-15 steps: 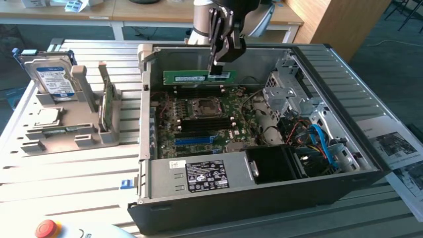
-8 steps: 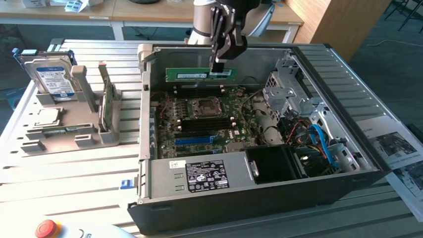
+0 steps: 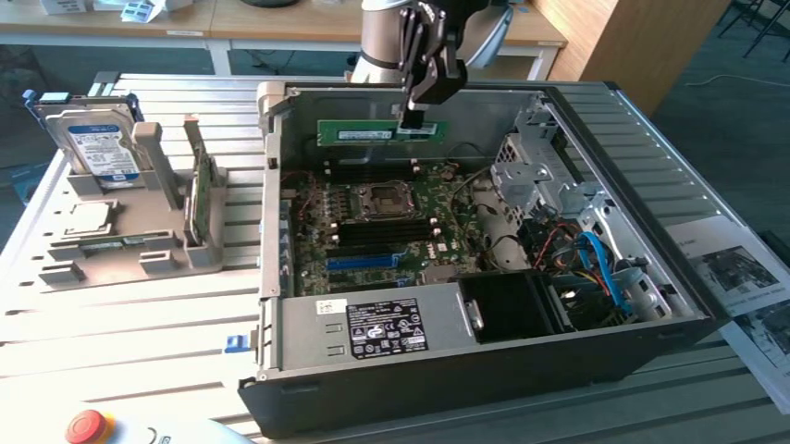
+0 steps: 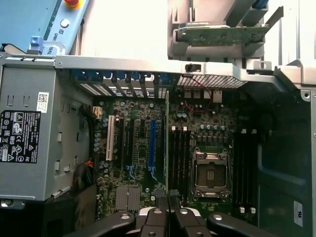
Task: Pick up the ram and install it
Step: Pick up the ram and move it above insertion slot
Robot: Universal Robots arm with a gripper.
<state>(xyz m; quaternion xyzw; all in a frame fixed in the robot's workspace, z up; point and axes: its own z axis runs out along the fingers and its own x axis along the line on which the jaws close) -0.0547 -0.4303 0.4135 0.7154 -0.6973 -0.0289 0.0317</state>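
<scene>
The ram (image 3: 370, 133) is a narrow green stick with a white label. It hangs level above the far part of the open computer case (image 3: 642, 338). My gripper (image 3: 416, 120) is shut on its end toward the exterior view's right. In the wrist view the ram (image 4: 167, 148) shows edge-on as a thin line running out from my gripper (image 4: 169, 213) over the motherboard (image 4: 133, 163). It lies just beside the black memory slots (image 4: 180, 158) next to the CPU socket (image 4: 210, 173). The ram is above the board, not seated in a slot.
A grey holder (image 3: 124, 250) at the exterior view's left carries a hard drive (image 3: 99, 143) and an upright green card (image 3: 198, 194). The power supply (image 3: 370, 328), drive cage (image 3: 531, 176) and cables (image 3: 593, 259) crowd the case. A red stop button (image 3: 87, 425) and papers (image 3: 741, 277) lie outside it.
</scene>
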